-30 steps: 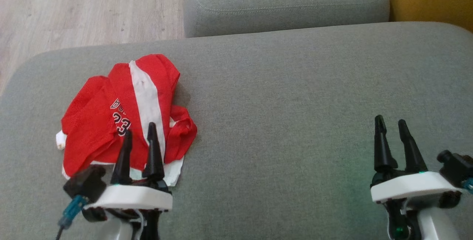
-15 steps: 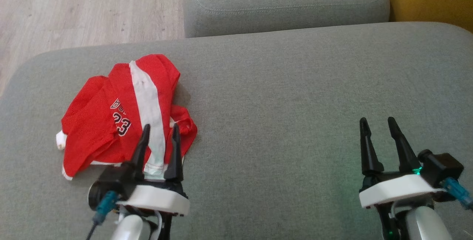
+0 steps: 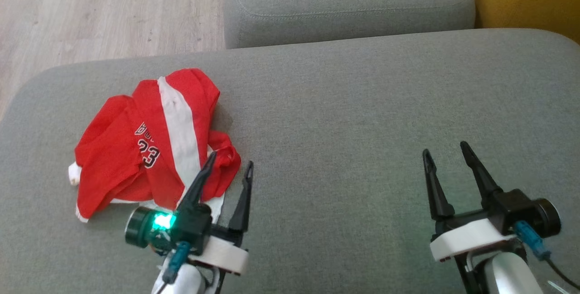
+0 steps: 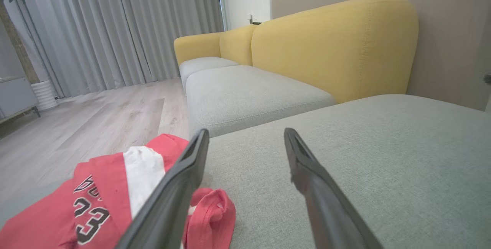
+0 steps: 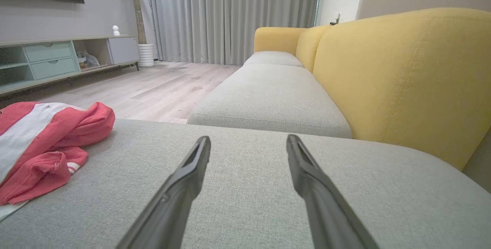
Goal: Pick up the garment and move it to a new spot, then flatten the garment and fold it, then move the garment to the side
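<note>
The left hand [image 3: 231,158] is wide open and holds nothing. The crumpled red garment [image 3: 118,158] lies on the grey sofa seat [image 3: 340,126], just to the left of its fingers. The right hand [image 3: 445,147], also open and empty, is well apart from the garment.

Soft, even daylight across broad grey fabric sofa cushion [image 3: 362,103]; faint shadow on cushion just right of crumpled red-and-white jersey [image 3: 154,144]. Head view mildly grainy. Wrist views stretched toward edges.
</note>
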Motion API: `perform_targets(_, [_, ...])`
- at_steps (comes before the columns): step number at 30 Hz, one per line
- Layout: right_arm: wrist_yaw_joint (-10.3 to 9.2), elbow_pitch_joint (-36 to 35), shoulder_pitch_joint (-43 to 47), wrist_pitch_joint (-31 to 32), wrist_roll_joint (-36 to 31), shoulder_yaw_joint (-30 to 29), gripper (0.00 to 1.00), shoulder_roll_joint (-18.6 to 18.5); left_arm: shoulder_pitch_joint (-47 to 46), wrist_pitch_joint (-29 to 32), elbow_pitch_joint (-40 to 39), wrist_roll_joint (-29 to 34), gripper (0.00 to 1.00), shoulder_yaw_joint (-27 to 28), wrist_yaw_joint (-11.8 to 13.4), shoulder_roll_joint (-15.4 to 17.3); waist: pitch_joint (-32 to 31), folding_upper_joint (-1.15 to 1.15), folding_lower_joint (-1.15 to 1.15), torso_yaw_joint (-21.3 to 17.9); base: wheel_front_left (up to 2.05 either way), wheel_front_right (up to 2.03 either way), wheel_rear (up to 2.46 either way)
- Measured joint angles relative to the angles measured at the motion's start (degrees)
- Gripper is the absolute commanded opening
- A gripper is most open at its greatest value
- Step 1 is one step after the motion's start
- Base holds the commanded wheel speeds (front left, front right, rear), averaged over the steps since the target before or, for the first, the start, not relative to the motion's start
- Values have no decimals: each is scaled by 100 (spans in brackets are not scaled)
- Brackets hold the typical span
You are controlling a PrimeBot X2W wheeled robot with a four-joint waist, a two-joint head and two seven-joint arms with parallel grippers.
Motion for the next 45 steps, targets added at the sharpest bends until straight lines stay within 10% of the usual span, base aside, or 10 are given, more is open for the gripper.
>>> perform_targets(45, [0, 412, 18, -318, 1332, 237, 100, -4, 415, -321, 241, -444, 100, 1070, -459, -579, -26, 0, 0, 202, 0, 0, 0])
